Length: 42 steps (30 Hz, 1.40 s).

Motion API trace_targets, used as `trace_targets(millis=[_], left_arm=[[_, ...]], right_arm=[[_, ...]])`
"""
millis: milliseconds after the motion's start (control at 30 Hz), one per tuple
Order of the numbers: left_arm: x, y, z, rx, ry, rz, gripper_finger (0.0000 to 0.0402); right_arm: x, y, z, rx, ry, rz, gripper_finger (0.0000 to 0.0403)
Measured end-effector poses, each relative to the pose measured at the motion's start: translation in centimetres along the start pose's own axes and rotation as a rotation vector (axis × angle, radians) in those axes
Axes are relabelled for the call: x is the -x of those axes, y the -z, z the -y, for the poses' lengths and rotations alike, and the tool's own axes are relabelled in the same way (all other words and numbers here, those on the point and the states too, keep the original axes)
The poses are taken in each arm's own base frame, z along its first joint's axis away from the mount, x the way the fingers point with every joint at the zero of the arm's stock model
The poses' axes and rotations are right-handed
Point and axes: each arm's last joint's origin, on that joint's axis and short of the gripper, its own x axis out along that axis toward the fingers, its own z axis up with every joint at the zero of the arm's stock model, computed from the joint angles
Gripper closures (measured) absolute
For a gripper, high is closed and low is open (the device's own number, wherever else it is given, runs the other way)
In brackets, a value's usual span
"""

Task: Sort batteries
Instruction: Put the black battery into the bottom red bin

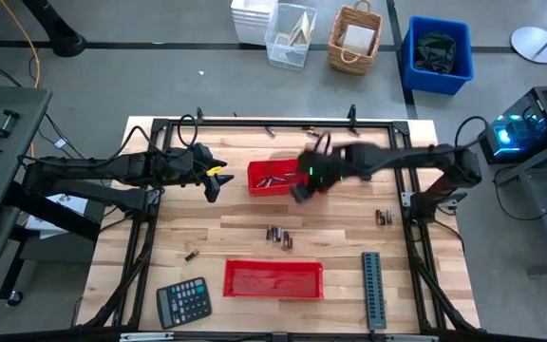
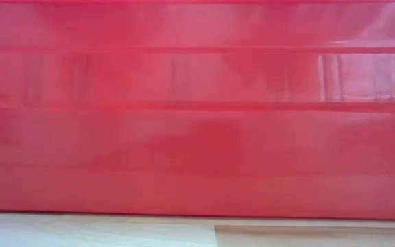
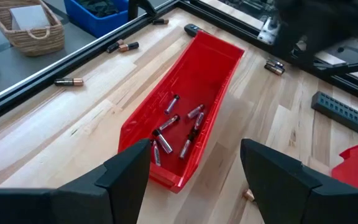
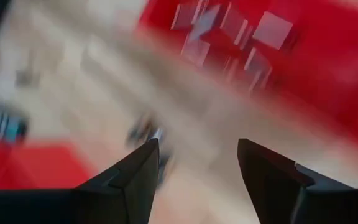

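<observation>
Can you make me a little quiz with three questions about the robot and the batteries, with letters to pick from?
1. Where are most of the sorted batteries lying?
A. in the far red tray
B. in the wicker basket
C. on the calculator

2. How many red trays are on the table?
A. one
B. two
C. four

3. What are the left gripper's fingers doing?
A. squeezing a battery
B. gripping the tray's edge
C. standing open with nothing between them

Answers:
1. A: the left wrist view shows a pile of batteries inside the far red tray.
2. B: the high view shows the far red tray and a near red tray on the table.
3. C: the left gripper has its fingers apart with only the tray and wood showing between them.
</observation>
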Motion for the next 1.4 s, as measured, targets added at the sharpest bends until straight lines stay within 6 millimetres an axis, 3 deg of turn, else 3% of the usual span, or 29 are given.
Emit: trace_targets(millis=[133, 233, 333, 400, 500, 600, 700, 833, 967, 1100, 1400], left_arm=[[0.0, 0.0, 0.0, 0.0, 0.0, 0.0, 0.0161], [0.0, 0.0, 0.0, 0.015, 0.0, 0.0, 0.0161], [0.0, 0.0, 0.0, 0.025, 0.015, -0.007, 0.0161], [0.0, 0.0, 0.1, 0.022, 0.035, -0.016, 0.0161], [0.0, 0.1, 0.2, 0.017, 0.059, -0.027, 0.0161], [0.0, 0.1, 0.2, 0.016, 0.062, -0.029, 0.0161], [0.0, 0.1, 0.2, 0.016, 0.062, -0.029, 0.0161], [0.0, 0.1, 0.2, 0.016, 0.055, -0.025, 0.0161], [0.0, 0.1, 0.2, 0.016, 0.054, -0.024, 0.0161], [0.0, 0.0, 0.1, 0.017, 0.039, -0.017, 0.0161], [0.0, 0.0, 0.1, 0.037, 0.028, -0.013, 0.0161]], right_arm=[[-1.7, 5.0, -2.8, -0.05, 0.033, -0.165, 0.0204], [-3.1, 8.1, -2.7, -0.033, 0.226, -0.265, 0.021], [-2.0, 9.8, -0.9, -0.043, 0.501, -0.258, 0.0215], [-0.9, 10.7, 0.7, -0.044, 0.595, -0.274, 0.0215], [1.0, 12.0, 3.9, -0.134, 0.542, -0.3, 0.0216], [1.3, 13.2, 7.8, -0.304, 0.485, -0.287, 0.0216], [1.0, 13.6, 11.5, -0.448, 0.471, -0.255, 0.0216], [-0.9, 13.6, 13.6, -0.528, 0.429, -0.212, 0.0216], [-2.9, 13.8, 15.5, -0.56, 0.535, -0.2, 0.0216], [-3.8, 13.0, 15.8, -0.582, 0.527, -0.119, 0.0216], [-5.4, 13.4, 17.4, -0.643, 0.564, -0.179, 0.0216]])
